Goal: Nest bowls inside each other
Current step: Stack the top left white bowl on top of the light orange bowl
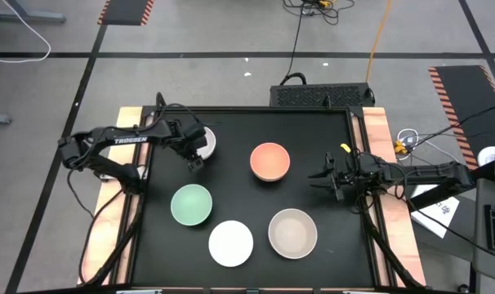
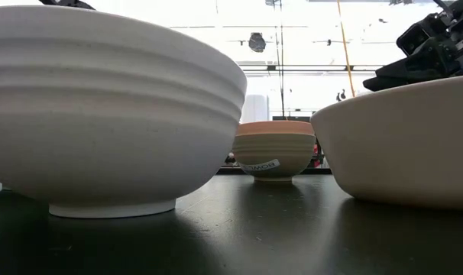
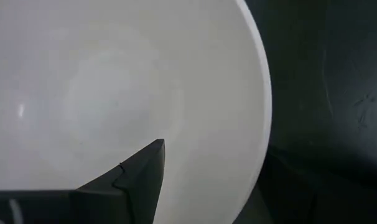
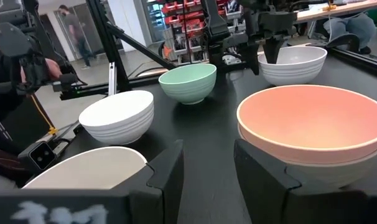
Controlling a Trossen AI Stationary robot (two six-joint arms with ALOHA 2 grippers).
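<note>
Matt ribbed bowls point(image 2: 109, 107), black tabletop point(image 2: 239, 237)

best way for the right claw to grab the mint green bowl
Probably by the rim, from above. The mint green bowl sits upright, mouth open, standing apart from the other bowls, so one finger can drop inside the thin wall and one outside. The side facing the right claw looks unobstructed.

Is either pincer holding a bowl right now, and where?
Left pincer straddles the far white bowl's rim; grip cannot be told. Right pincer is open, empty.
</note>
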